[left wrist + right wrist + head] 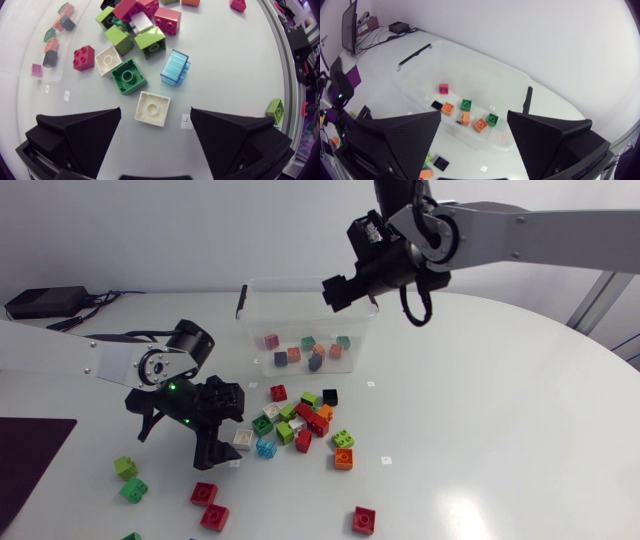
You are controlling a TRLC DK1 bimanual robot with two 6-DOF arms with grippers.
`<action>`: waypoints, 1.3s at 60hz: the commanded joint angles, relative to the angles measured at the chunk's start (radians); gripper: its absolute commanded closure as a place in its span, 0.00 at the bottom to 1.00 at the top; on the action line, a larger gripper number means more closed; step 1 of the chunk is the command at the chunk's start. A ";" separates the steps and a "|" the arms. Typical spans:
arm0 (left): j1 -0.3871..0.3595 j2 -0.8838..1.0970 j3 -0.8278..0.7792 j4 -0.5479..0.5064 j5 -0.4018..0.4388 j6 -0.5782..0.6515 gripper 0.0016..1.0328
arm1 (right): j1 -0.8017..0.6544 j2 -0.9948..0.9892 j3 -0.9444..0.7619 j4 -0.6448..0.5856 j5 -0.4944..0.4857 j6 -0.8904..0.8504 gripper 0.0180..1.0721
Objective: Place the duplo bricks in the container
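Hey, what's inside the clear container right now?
Loose duplo bricks lie on the floor of the container: one pink, two green, several orange, some dark. The right end effector hides part of its upper right rim.

Dark purple mat (30, 460) (on white table (500, 420))

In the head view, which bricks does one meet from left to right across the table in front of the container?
Lone lime green plastic brick, white plastic brick, translucent light blue brick, orange plastic brick; overlapping ones omitted.
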 commanded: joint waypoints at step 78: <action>0.009 -0.097 0.089 -0.203 -0.006 0.056 0.87 | 0.416 -0.272 -0.834 -0.130 -0.053 -0.291 0.09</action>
